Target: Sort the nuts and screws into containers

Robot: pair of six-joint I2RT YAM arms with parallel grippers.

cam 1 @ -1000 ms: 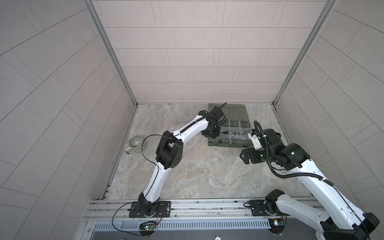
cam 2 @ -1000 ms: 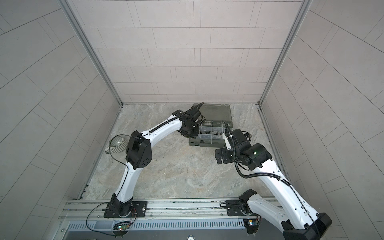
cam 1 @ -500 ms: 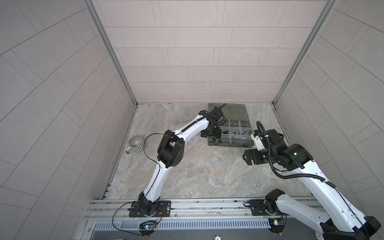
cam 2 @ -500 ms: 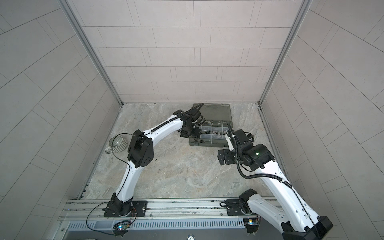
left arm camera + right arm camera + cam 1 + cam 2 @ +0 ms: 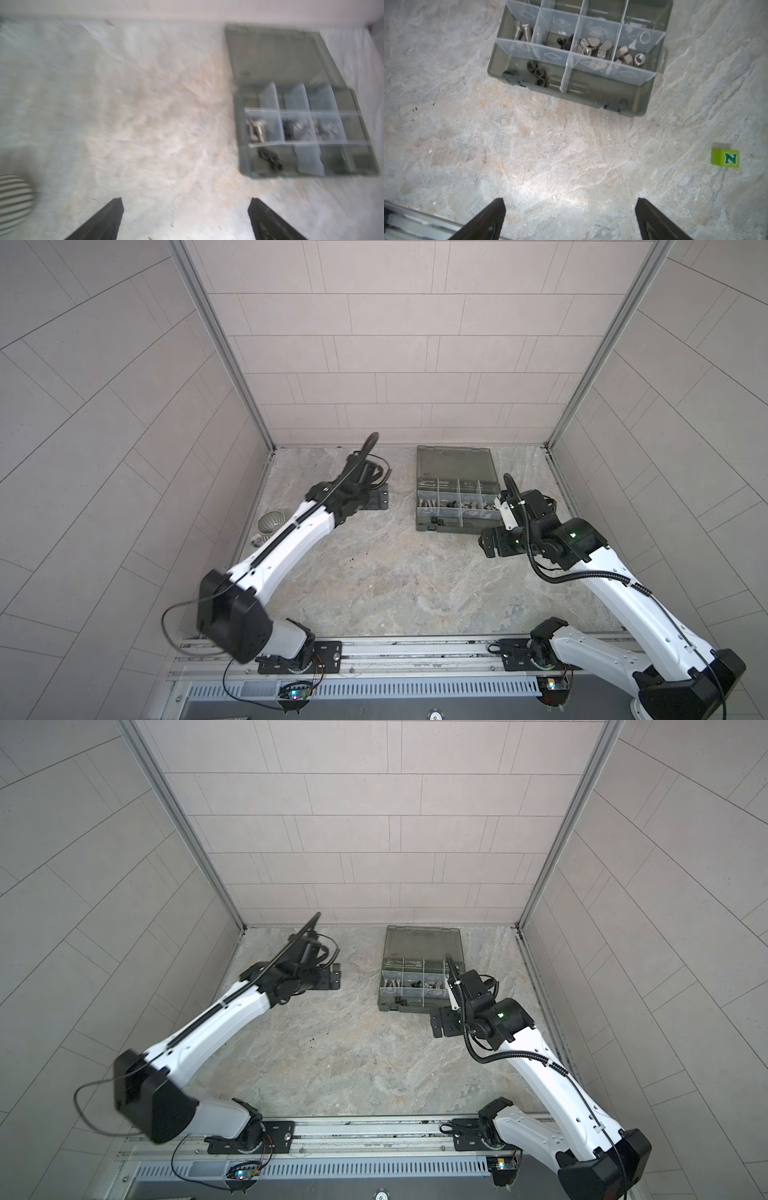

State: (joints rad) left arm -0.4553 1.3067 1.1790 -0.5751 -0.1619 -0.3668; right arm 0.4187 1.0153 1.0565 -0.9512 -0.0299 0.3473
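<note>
Organizer box near right pincer [image 5: 569,200], farther from left pincer [image 5: 185,199], both spread wide, empty

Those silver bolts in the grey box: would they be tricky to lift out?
Probably. The bolts look like solid metal, so likely stiff and heavy for their size. Their round threaded shanks would probably roll if pushed. The clear dividers close around them may leave little room to grab.

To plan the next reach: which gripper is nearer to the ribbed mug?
Left. The left gripper is between the ribbed mug and the organizer box; the right gripper is by the box's farther side.
</note>
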